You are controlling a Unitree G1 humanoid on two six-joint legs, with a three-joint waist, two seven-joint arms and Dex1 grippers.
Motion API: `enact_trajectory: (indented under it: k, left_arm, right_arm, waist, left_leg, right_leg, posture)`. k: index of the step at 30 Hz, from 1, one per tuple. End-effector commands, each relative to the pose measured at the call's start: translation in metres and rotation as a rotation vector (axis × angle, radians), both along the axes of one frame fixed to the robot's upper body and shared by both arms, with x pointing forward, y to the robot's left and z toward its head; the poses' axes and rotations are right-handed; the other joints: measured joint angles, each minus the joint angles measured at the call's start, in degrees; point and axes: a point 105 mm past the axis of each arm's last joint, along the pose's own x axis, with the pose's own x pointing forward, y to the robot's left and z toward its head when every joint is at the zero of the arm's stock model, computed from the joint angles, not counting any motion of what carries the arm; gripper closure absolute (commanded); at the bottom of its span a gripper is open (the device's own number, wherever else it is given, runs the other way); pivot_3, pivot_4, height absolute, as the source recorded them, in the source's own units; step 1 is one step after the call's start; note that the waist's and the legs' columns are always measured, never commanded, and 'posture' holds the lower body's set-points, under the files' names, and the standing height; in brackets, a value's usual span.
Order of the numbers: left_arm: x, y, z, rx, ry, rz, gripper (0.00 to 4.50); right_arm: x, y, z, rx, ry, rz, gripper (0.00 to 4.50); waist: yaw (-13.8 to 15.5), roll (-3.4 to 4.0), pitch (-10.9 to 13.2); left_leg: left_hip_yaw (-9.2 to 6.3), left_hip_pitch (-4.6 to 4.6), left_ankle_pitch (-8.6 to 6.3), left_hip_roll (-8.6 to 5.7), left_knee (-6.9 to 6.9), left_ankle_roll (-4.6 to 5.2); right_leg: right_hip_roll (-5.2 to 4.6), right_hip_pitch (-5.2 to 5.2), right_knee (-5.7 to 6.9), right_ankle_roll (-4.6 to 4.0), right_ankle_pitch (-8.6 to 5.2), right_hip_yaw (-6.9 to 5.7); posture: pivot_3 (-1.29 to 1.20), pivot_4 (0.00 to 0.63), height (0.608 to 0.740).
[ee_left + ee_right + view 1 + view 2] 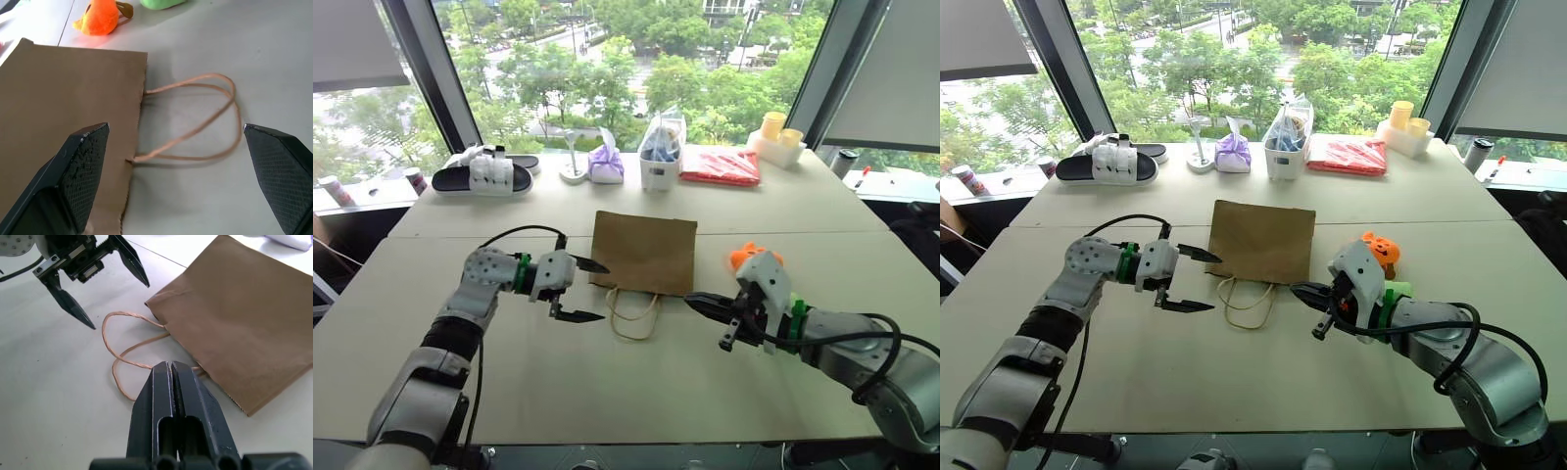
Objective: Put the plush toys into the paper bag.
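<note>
Closest to you is your right gripper (1304,291). Its two black fingers are pressed tight together with nothing between them. It hangs well above the table (607,392), pointing at the bag's cord handles (633,311), close to them but not touching.

Your left gripper (590,290) is on the other side of the handles. Its fingers are spread wide apart and hold nothing. One finger reaches over the near left corner of the paper bag (644,251); the other sits off the bag, over bare table beside the loops.

The paper bag lies flat in the middle of the table, mouth edge facing you, with both loops spilled out onto the table in front of it.

The orange pumpkin toy (1382,249) sits on the table just right of the bag, behind your right wrist. The green toy (161,3) lies right next to it.

You have lots of bare table in front of the bag and to both sides. The far edge by the window is crowded: a black and white sandal (482,176), a purple cloth bundle (606,162), a clear plastic bag (662,147) and a red packet (722,166).
</note>
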Motion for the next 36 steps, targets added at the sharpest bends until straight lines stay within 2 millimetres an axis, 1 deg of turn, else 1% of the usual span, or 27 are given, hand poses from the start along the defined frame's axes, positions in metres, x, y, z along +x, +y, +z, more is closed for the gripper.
enact_trajectory:
  k: [1,2,8,9,11,14,15,17,19,21,23,25,30,32,34,36]
  left_arm:
    - [0.007,-0.005,0.001,0.004,-0.049,-0.006,0.84]
    - [0.009,-0.007,0.001,0.002,-0.049,-0.009,1.41]
    - [0.012,-0.010,0.003,-0.006,-0.037,-0.021,4.33]
    - [0.013,-0.010,0.005,-0.014,-0.027,-0.020,4.46]
    - [0.015,-0.012,0.012,-0.059,0.005,-0.008,4.46]
    - [0.025,-0.018,0.038,-0.189,0.060,0.046,4.46]
    - [0.028,-0.021,0.049,-0.241,0.082,0.060,4.46]
    - [0.030,-0.026,0.067,-0.317,0.123,0.067,4.46]
    - [0.029,-0.029,0.076,-0.347,0.149,0.060,4.46]
    - [0.025,-0.031,0.080,-0.353,0.164,0.042,4.46]
    - [0.017,-0.033,0.083,-0.349,0.188,0.009,4.46]
    - [0.012,-0.035,0.085,-0.354,0.211,-0.003,4.46]
    - [0.004,-0.034,0.088,-0.360,0.242,-0.004,4.46]
    - [0.001,-0.034,0.091,-0.369,0.257,-0.005,4.46]
    - [-0.002,-0.034,0.092,-0.370,0.259,-0.003,4.46]
    - [-0.002,-0.033,0.096,-0.391,0.268,0.010,4.46]
  right_arm:
    - [-0.005,0.002,0.008,0.014,-0.044,-0.013,4.50]
    - [-0.005,0.001,0.008,0.015,-0.044,-0.020,4.50]
    - [-0.008,0.000,0.008,0.016,-0.045,-0.041,4.50]
    - [-0.008,0.000,0.007,0.016,-0.043,-0.042,4.50]
    - [-0.010,0.002,0.005,0.022,-0.031,-0.041,4.50]
    - [-0.017,0.006,-0.001,0.025,0.000,-0.025,4.50]
    - [-0.019,0.008,-0.004,0.022,0.010,-0.021,4.50]
    - [-0.017,0.013,-0.009,0.025,0.019,-0.020,4.50]
    - [-0.012,0.018,-0.012,0.041,0.023,-0.025,4.50]
    - [-0.003,0.023,-0.018,0.045,0.027,-0.048,4.50]
    - [0.018,0.029,-0.028,0.055,0.030,-0.105,4.50]
    - [0.033,0.036,-0.036,0.059,0.026,-0.136,4.50]
    - [0.083,0.050,-0.044,0.060,-0.034,-0.259,4.50]
    - [0.095,0.056,-0.049,0.037,-0.056,-0.273,4.50]
    - [0.108,0.059,-0.058,0.050,-0.038,-0.319,4.50]
    - [0.113,0.062,-0.068,0.022,-0.025,-0.329,4.50]
  waist:
    - [-0.1,0.00,0.0]
    - [-0.1,0.00,0.0]
    - [0.0,-0.01,0.0]
    - [0.0,-0.01,0.0]
    - [0.0,-0.01,0.0]
    - [0.0,-0.01,0.0]
    - [0.1,-0.01,0.0]
    - [0.0,-0.03,0.0]
    - [-0.2,-0.03,0.0]
    - [-0.9,-0.01,0.0]
    - [-1.6,-0.01,0.0]
    - [-1.9,0.00,0.0]
    - [-1.9,0.01,0.0]
    - [-1.8,0.01,0.0]
    - [-1.7,0.00,0.0]
    - [-1.6,0.00,0.0]
  left_leg:
    - [0.00,0.01,0.00,0.00,0.00,0.00]
    - [0.00,0.01,0.00,0.00,-0.01,0.00]
    - [-0.01,0.00,0.01,-0.01,0.03,0.01]
    - [-0.01,0.00,0.01,-0.01,0.04,0.01]
    - [-0.01,-0.01,0.01,-0.02,0.04,0.01]
    - [-0.03,-0.01,0.01,-0.02,0.06,0.02]
    - [-0.05,-0.01,0.01,-0.02,0.07,0.02]
    - [-0.09,-0.03,0.02,-0.03,0.12,0.02]
    - [-0.09,-0.03,0.02,-0.03,0.14,0.02]
    - [-0.09,0.01,0.02,-0.02,0.13,0.01]
    - [-0.10,0.04,0.04,-0.02,0.11,-0.02]
    - [-0.07,0.11,0.07,-0.01,0.10,-0.07]
    - [-0.07,0.20,0.14,-0.01,0.05,-0.19]
    - [-0.07,0.21,0.24,-0.02,0.05,-0.36]
    - [-0.08,0.21,0.26,-0.03,0.04,-0.40]
    - [-0.09,0.21,0.28,-0.03,0.04,-0.43]
  right_leg:
    - [0.01,0.00,0.00,0.00,0.00,0.00]
    - [0.01,-0.01,0.02,0.00,0.00,0.00]
    - [0.01,-0.01,0.03,0.03,0.02,-0.02]
    - [0.01,0.00,0.03,0.03,0.02,-0.02]
    - [0.02,0.00,0.03,0.04,0.02,-0.02]
    - [0.02,0.00,0.07,0.05,0.03,-0.02]
    - [0.02,0.01,0.09,0.06,0.03,-0.03]
    - [0.03,0.02,0.10,0.07,0.03,-0.06]
    - [0.03,0.03,0.11,0.09,0.04,-0.06]
    - [0.03,0.02,0.19,0.09,0.04,-0.05]
    - [0.04,0.03,0.23,0.09,0.04,-0.05]
    - [0.05,0.02,0.29,0.09,0.04,-0.04]
    - [0.06,-0.02,0.44,0.08,0.04,-0.02]
    - [0.04,-0.04,0.48,0.08,0.05,-0.01]
    - [0.03,-0.04,0.54,0.08,0.05,-0.01]
    - [0.03,-0.07,0.59,0.07,0.05,-0.01]
  posture:
    - [0.00,0.150,0.740]
    - [0.00,0.150,0.740]
    - [0.00,0.150,0.740]
    - [0.00,0.150,0.740]
    - [0.00,0.150,0.740]
    - [0.00,0.150,0.740]
    - [0.00,0.150,0.740]
    - [0.00,0.150,0.740]
    - [0.00,0.150,0.740]
    - [0.00,0.150,0.740]
    - [0.00,0.150,0.740]
    - [0.00,0.150,0.740]
    - [0.00,0.150,0.740]
    - [0.00,0.150,0.740]
    - [0.00,0.150,0.740]
    - [0.00,0.150,0.740]
